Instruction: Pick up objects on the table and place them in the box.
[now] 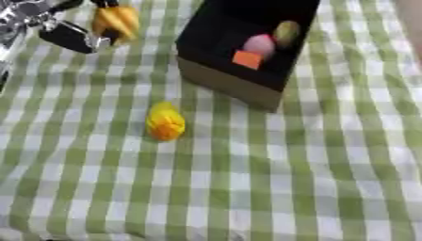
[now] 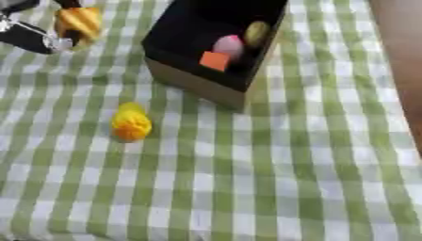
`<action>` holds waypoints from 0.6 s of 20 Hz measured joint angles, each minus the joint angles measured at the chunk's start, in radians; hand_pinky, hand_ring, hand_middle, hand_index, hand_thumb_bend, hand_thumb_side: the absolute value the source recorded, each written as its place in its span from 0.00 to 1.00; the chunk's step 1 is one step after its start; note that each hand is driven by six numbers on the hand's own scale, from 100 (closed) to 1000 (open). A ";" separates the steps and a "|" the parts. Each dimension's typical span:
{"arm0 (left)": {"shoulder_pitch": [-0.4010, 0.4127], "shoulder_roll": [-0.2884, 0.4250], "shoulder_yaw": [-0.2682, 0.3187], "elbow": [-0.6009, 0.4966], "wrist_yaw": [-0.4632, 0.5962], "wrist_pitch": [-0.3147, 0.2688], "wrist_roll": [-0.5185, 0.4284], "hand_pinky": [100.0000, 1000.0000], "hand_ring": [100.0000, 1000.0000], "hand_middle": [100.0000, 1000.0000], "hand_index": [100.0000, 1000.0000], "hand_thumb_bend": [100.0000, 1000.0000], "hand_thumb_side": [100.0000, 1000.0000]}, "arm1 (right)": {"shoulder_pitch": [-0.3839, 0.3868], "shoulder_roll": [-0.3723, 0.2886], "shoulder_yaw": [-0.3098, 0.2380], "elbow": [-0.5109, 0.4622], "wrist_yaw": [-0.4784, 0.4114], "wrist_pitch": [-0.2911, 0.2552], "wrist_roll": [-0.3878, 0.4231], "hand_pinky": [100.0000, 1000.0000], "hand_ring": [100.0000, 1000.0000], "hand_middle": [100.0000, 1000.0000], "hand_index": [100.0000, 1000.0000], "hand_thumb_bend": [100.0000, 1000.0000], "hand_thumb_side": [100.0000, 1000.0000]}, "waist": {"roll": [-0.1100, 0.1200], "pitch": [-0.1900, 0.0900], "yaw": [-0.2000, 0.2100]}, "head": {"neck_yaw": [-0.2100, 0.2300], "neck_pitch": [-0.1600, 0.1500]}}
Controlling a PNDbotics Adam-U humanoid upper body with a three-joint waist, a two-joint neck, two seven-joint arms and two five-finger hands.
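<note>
My left hand reaches in from the upper left corner, its black fingers curled around a yellow-orange ribbed object held above the cloth, left of the box. A second yellow-orange rounded object lies on the checked cloth in front of the box's near left side. The box has brown outer walls and a black inside. In it lie a pink rounded object, a small orange block and an olive-green object. My right hand shows in neither view.
A green and white checked cloth covers the table. Its right edge shows in the right eye view, with a brown surface beyond it.
</note>
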 measured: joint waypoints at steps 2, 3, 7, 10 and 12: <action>-0.031 -0.020 0.002 0.029 -0.008 -0.006 0.003 0.72 0.59 0.57 0.57 0.00 0.05 | -0.003 -0.002 0.000 0.000 -0.001 0.001 -0.002 0.81 0.82 0.54 0.83 0.00 0.49 | 0.006 0.000 -0.004 | 0.001 0.000; -0.044 -0.030 0.004 0.044 -0.014 -0.011 0.004 0.72 0.59 0.57 0.57 0.00 0.05 | -0.007 -0.002 0.000 0.000 -0.002 0.001 -0.003 0.81 0.82 0.54 0.83 0.00 0.49 | 0.008 0.000 -0.006 | 0.002 -0.001; -0.096 -0.079 0.015 0.097 -0.049 -0.032 0.020 0.73 0.59 0.57 0.57 0.00 0.05 | -0.017 -0.004 0.000 0.000 -0.004 0.002 -0.004 0.81 0.82 0.55 0.83 0.00 0.49 | 0.010 0.000 -0.014 | 0.009 -0.005; -0.135 -0.129 0.025 0.130 -0.104 -0.051 0.044 0.73 0.59 0.57 0.57 0.00 0.04 | -0.035 -0.004 0.005 0.000 -0.010 0.002 -0.005 0.81 0.82 0.55 0.83 0.00 0.49 | 0.011 0.001 -0.024 | 0.019 -0.011; -0.158 -0.171 0.034 0.151 -0.156 -0.059 0.071 0.73 0.59 0.57 0.58 0.00 0.03 | -0.050 -0.003 0.007 0.000 -0.014 0.002 -0.005 0.81 0.82 0.55 0.83 0.00 0.49 | 0.009 0.006 -0.036 | 0.030 -0.018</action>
